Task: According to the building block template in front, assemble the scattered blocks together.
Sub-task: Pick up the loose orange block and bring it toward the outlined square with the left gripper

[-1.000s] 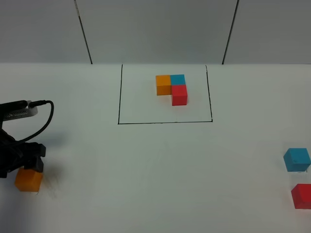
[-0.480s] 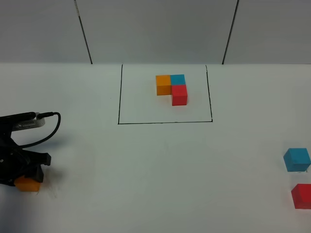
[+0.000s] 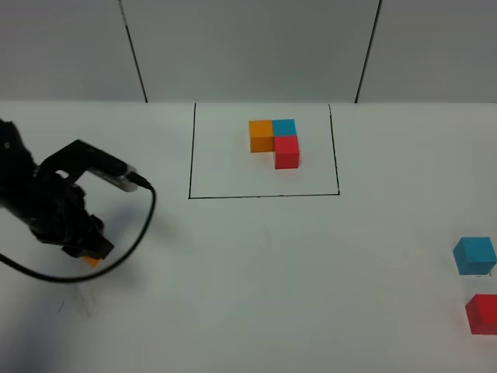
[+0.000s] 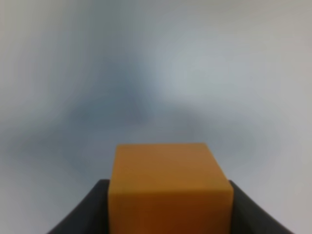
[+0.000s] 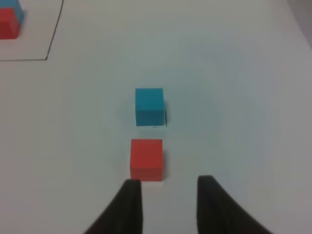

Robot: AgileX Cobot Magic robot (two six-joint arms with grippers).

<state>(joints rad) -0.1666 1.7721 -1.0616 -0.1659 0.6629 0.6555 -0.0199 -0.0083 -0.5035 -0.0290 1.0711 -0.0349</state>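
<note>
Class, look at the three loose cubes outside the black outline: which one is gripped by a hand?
The orange cube, clamped in the left hand; the blue cube and red cube sit free on the table.

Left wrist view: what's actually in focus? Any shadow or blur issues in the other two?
Left wrist: only the orange cube is fairly sharp; the table behind is a grey smear with a soft dark patch. Exterior high: sharp, evenly lit, faint shadow near the left gripper. Right wrist: blue cube and red cube slightly soft, no glare.
</note>
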